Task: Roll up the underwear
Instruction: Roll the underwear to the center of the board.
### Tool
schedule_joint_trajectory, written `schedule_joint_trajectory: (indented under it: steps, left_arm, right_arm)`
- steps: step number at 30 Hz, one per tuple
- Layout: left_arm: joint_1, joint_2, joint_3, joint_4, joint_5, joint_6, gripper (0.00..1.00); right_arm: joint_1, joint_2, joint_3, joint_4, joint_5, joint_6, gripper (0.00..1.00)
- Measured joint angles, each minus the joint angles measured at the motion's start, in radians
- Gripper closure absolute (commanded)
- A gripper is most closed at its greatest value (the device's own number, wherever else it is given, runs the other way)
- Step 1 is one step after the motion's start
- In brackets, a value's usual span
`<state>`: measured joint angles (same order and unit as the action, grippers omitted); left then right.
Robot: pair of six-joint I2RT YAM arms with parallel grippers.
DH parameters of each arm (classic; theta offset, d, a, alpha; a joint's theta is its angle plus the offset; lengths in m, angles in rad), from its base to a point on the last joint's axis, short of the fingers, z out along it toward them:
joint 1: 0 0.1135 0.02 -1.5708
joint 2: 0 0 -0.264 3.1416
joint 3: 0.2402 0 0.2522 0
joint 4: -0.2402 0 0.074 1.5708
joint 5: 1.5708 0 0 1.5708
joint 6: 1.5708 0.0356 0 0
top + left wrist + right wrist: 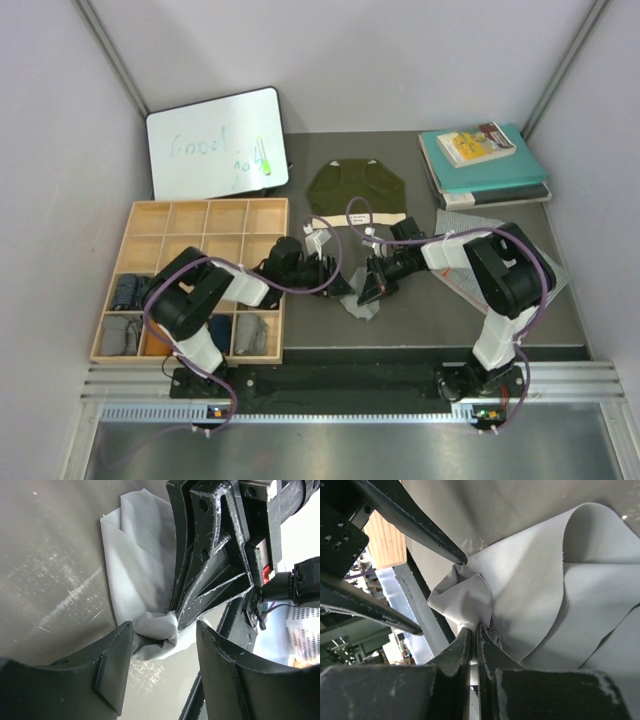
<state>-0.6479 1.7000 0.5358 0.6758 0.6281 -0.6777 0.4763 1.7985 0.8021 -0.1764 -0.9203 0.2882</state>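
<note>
The light grey underwear (362, 306) lies crumpled at the table's front middle. My right gripper (370, 288) is shut on a bunched corner of it; in the right wrist view the gripper (475, 628) pinches the grey cloth (555, 585). My left gripper (338, 282) faces it, open; in the left wrist view the gripper (165, 630) has the cloth bunch (155, 635) between its fingers, against the left one. The olive green underwear (357, 188) lies flat behind. The patterned underwear (455, 222) lies partly under my right arm.
A wooden compartment tray (200, 215) holding rolled garments stands at the left. A whiteboard (215, 140) leans at the back left. Teal books (485, 165) are stacked at the back right. The table's front edge is just below the grippers.
</note>
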Motion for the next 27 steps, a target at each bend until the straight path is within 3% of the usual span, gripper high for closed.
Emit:
schedule_joint_trajectory:
  steps: [12, 27]
  left_arm:
    - [-0.001, -0.119, -0.058, -0.014, -0.101, 0.001, 0.41]
    - [-0.003, -0.206, -0.155, 0.021, -0.143, -0.032, 0.41]
  right_arm:
    - [0.016, -0.044, -0.024, 0.043, 0.009, 0.062, 1.0]
    - [0.121, -0.048, -0.116, 0.233, 0.05, 0.23, 1.0]
